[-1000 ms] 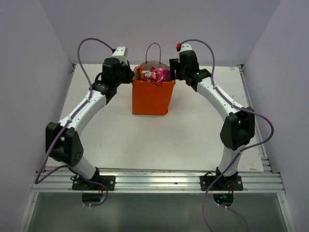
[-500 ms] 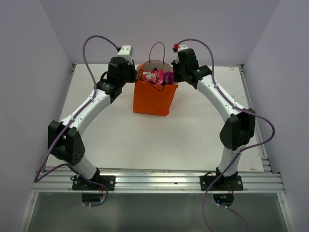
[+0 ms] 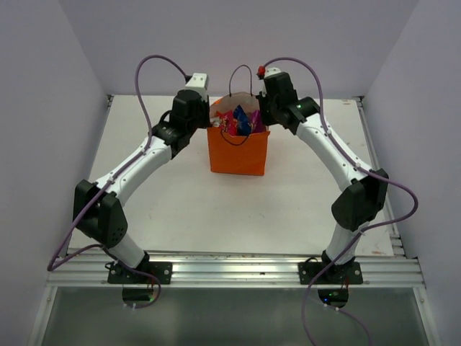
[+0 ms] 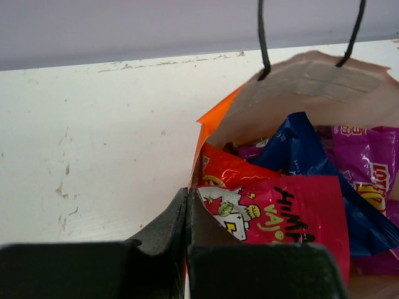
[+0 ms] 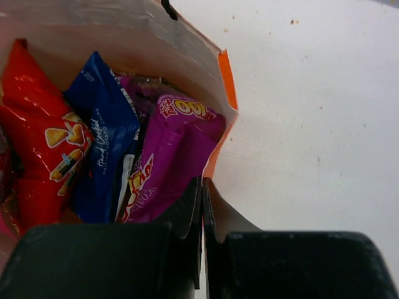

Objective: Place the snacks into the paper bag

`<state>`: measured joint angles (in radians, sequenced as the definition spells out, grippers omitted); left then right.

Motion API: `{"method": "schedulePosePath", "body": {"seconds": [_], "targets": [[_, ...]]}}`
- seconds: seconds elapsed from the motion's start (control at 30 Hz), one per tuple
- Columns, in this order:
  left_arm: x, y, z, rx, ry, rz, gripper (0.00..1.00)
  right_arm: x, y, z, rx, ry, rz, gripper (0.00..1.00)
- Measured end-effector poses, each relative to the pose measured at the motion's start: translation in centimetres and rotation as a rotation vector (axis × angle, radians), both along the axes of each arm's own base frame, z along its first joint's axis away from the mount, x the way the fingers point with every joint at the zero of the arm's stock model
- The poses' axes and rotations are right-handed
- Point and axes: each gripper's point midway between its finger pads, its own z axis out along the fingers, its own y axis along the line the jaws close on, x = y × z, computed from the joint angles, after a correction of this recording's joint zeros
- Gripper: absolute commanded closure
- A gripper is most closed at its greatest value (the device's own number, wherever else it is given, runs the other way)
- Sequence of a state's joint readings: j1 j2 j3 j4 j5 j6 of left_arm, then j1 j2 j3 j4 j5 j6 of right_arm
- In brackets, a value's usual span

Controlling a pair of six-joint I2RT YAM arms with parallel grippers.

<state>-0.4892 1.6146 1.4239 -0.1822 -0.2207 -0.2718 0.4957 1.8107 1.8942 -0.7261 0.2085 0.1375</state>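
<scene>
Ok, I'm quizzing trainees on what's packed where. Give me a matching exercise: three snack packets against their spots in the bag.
Things:
1 blue packet
2 purple packet
3 pink-red packet

Places:
a next to the left gripper, at the paper bag rim
b between the Doritos bag and the purple packet
c next to the right gripper

Pairs: 1-b, 2-c, 3-a.
</scene>
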Motion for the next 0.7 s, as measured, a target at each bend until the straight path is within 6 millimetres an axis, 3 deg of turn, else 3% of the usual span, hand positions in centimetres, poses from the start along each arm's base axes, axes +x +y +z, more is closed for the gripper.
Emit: {"method": "schedulePosePath", "body": {"seconds": [0.13,0.23,0.4,0.7], "targets": [[-0.4,-1.0,-0.3,-0.006,-0.002,-0.019,1.00,-1.2,-1.1,-3.4,-0.051,0.061,-0.018,1.00],[-1.2,-1.9,-0.1,-0.006,-0.014,-0.033,1.00,-1.8,-1.6,-3.9,-0.066,0.069,-0.028,1.00],[-3.4,-1.8,0.4,0.015,-0.027,-0.015,1.00,-3.2,-1.9,-1.7,-0.066,0.035,-0.030,1.00],[-8.7,-0.3,0.4,0.056,0.007,0.012,1.00,-9.5,-0.2,0.9,-0.102,0.051,0.043,1.00]]}}
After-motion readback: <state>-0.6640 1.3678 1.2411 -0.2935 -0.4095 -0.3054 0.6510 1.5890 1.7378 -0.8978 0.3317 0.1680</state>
